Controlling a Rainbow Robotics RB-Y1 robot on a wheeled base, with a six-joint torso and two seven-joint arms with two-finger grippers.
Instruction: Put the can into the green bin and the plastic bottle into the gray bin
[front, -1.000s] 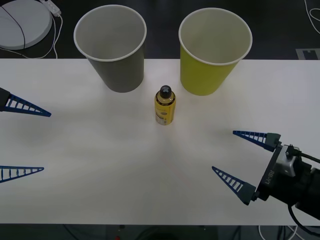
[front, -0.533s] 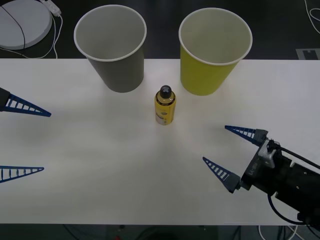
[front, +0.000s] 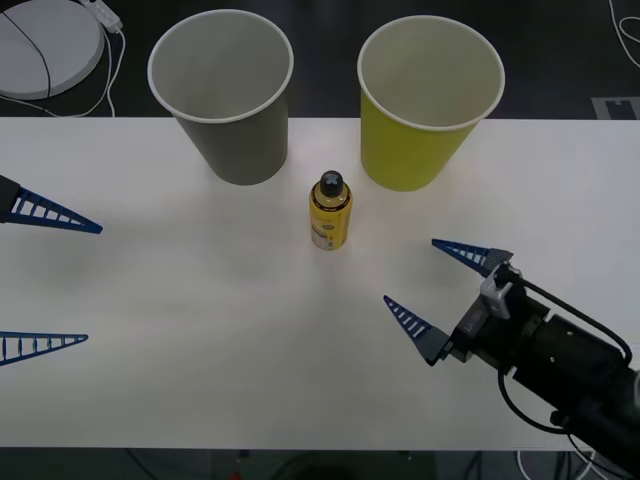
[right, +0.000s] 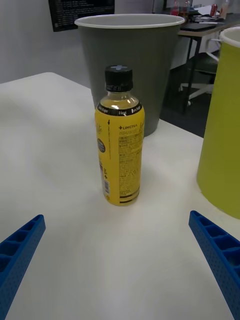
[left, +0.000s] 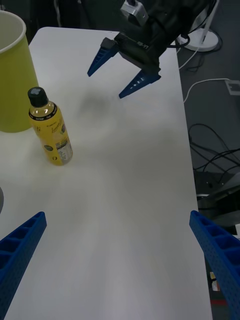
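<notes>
The white table (front: 200, 330) is carrying everything, its far edge lying just behind the two bins. The gray bin (front: 232, 100) is standing upright at the far left of centre, and the green bin (front: 425, 110) is standing upright beside it on the right, the two a little apart and both showing white insides. The right gripper (front: 435, 287) is hovering over the table's near right part, its blue fingers (front: 408, 320) spreading wide with nothing between them, tips pointing toward the bottle. The left gripper (front: 88, 284) is sitting at the table's left edge (well apart from the task's things), its fingers likewise gaping and holding nothing. The plastic bottle (front: 329, 211) is standing upright on the table just in front of the gap between the bins, black cap on.
</notes>
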